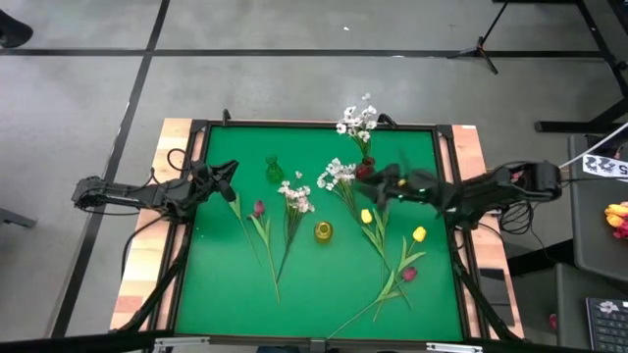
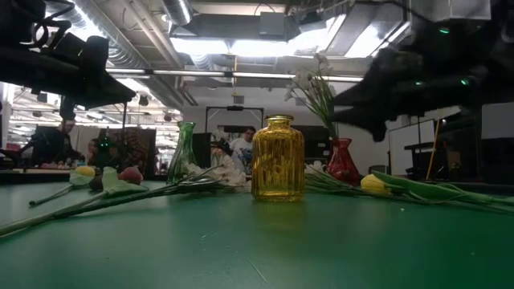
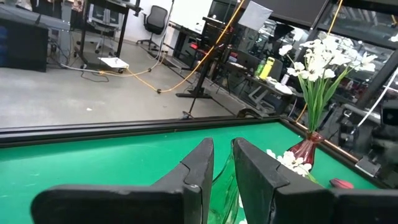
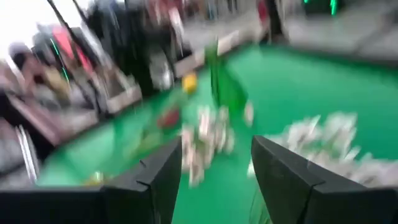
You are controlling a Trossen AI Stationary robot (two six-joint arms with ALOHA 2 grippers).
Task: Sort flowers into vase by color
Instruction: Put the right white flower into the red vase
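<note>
Right gripper [image 1: 381, 182] hangs over the middle of the green table [image 1: 216, 294], fingers spread and empty. Just below it lies a white spray [image 1: 339, 176], blossoms toward the far edge, stem running down toward the yellow tulips [image 1: 323, 231]; the red vase [image 1: 366, 160] with white blossoms already in it stands just behind. I'd say this arm is nearer that spray. The left gripper [image 1: 224, 178] waits over the table's left side, fingers narrowly apart, holding nothing

Overhead down onto green table [image 1: 216, 284], low level across it, wrists forward
</note>
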